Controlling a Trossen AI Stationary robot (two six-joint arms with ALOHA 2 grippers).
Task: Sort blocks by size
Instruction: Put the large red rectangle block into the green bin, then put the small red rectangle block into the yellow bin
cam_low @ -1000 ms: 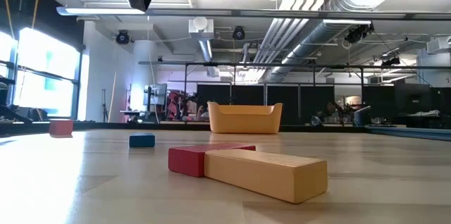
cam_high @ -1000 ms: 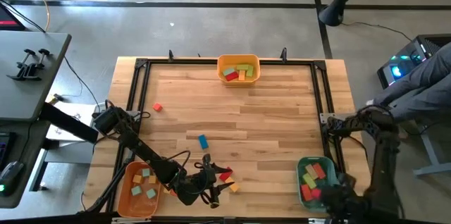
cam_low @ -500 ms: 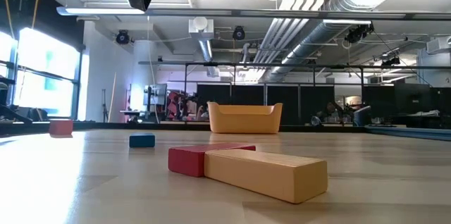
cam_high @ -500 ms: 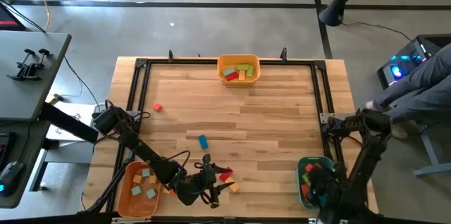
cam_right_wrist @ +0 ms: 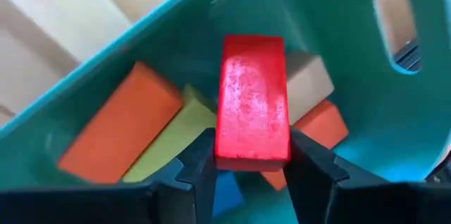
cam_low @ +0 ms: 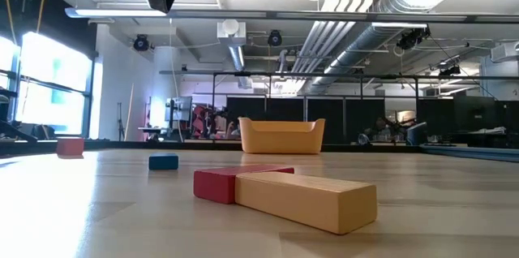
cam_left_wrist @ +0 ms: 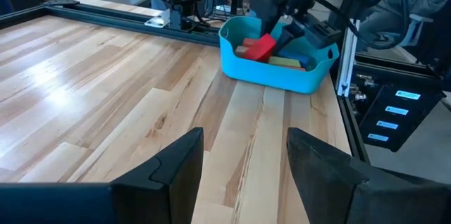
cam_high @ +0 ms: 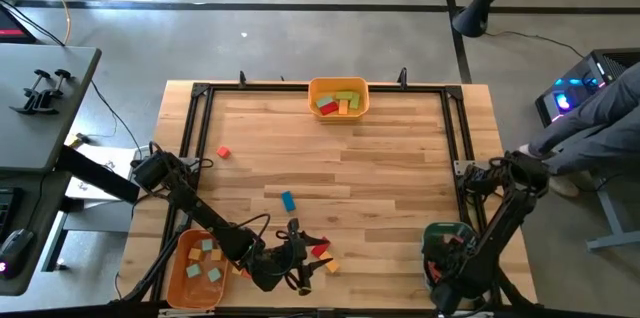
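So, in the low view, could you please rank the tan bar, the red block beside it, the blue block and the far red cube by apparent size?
1. Tan bar, largest.
2. Red block, touching it.
3. Blue block and far red cube: they look alike, and both sit farther from the camera, so true sizes are unsure.

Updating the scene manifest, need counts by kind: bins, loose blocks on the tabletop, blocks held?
Bins: 3 (orange bin, yellow bin, teal bin)
Loose blocks on the tabletop: 6 (small red cube, blue block, red bar, yellow bar, yellow block and red block beside the orange bin)
Blocks held: 1 (held red block, in the right gripper jaws, over the teal bin)
Total: 10
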